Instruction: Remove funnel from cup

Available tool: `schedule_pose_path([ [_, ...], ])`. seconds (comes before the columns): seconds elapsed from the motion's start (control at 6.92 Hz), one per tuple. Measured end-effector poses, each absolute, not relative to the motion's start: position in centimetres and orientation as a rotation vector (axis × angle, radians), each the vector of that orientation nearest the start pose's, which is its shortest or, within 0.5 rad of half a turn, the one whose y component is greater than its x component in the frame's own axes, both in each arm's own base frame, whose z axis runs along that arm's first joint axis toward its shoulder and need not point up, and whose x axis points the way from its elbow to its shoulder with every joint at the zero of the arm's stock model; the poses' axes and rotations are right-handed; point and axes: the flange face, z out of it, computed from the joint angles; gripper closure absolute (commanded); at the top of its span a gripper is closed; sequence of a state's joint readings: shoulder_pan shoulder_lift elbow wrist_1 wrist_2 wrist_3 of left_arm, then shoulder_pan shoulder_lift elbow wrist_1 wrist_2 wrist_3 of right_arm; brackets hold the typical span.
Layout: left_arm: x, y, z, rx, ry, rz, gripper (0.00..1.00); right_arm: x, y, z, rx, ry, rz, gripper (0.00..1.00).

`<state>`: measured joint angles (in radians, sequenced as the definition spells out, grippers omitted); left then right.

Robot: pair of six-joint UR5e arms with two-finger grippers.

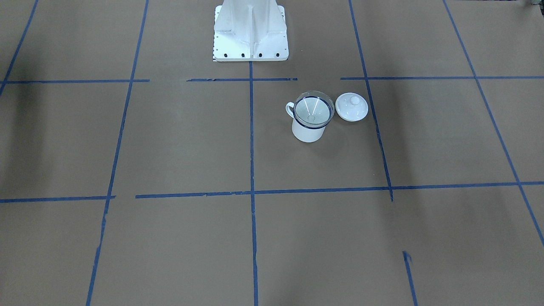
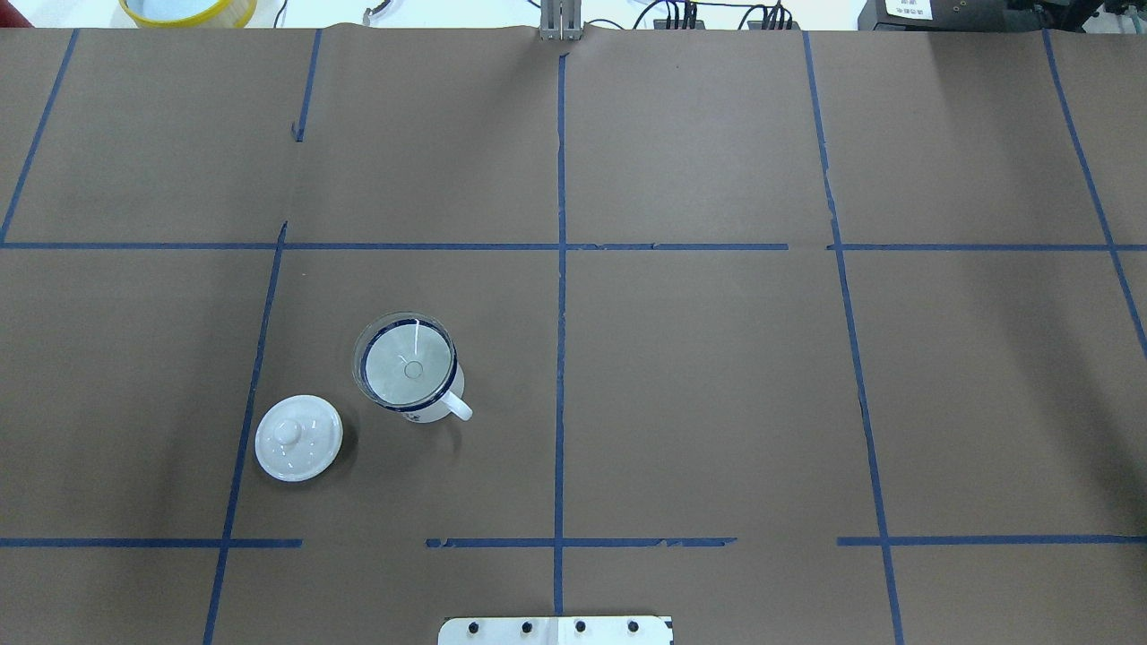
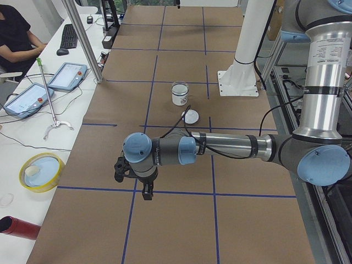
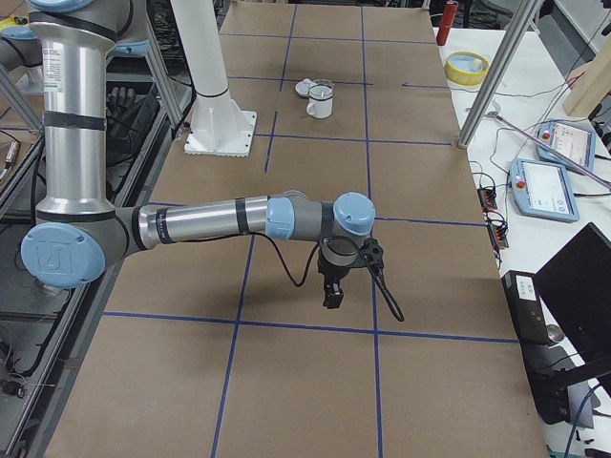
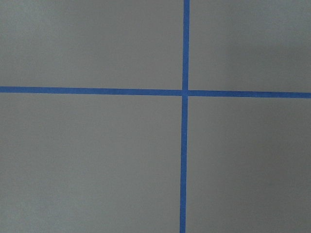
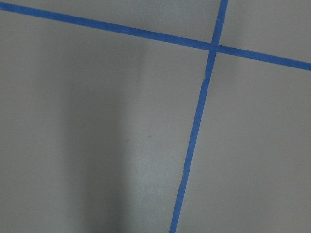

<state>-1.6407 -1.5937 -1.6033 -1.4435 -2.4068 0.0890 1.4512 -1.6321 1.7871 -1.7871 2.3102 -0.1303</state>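
Funnel (image 2: 408, 365) sits in the cup (image 2: 428, 410), cone resting on the dark blue rim, spout down inside, upright as far as I can tell. Cup stands on the brown-paper table (image 2: 717, 376), robot's left half, just left of the centre tape line, handle pointing toward the centre and the robot base. White knobbed lid (image 2: 298, 438) lies just beside it on the outer side, close but not touching.

Step in hand, my read: nothing started, funnel not lifted, pre-approach.

Left gripper (image 3: 146, 196) hangs over the table's left end, well apart from the cup; right gripper (image 4: 330, 301) is at the opposite end, farther off. Both show only in the side views, so I can't tell if the fingers are spread or closed; nothing visibly held. Wrist cams show only paper and tape.

Next move: left arm is the closer one. It needs to travel in over the cup, fingers apart, pinch the funnel's cone edge, and lift straight up. Watch for the cup tipping and the lid nearby.
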Motion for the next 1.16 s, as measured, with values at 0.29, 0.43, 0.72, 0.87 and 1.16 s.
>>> schedule_pose_path([
  [0.29,-9.32,-49.42,63.56,-0.009,0.843,-0.021,0.0,1.12,-46.11,60.59,-0.055,-0.741,-0.215,0.0],
  [0.43,-9.32,-49.54,63.31,-0.017,0.844,-0.025,0.0,1.12,-46.11,60.6,-0.056,-0.741,-0.215,0.0],
  [0.72,-9.35,-49.52,63.1,-0.022,0.841,-0.03,0.0,1.12,-46.11,60.59,-0.055,-0.741,-0.215,0.0],
  [0.87,-9.37,-49.5,63.21,-0.022,0.84,-0.029,0.0,1.12,-46.11,60.58,-0.055,-0.741,-0.215,0.0],
  [1.16,-9.33,-48.85,62.99,-0.008,0.846,-0.022,0.0,1.12,-46.11,60.58,-0.055,-0.741,-0.215,0.0],
])
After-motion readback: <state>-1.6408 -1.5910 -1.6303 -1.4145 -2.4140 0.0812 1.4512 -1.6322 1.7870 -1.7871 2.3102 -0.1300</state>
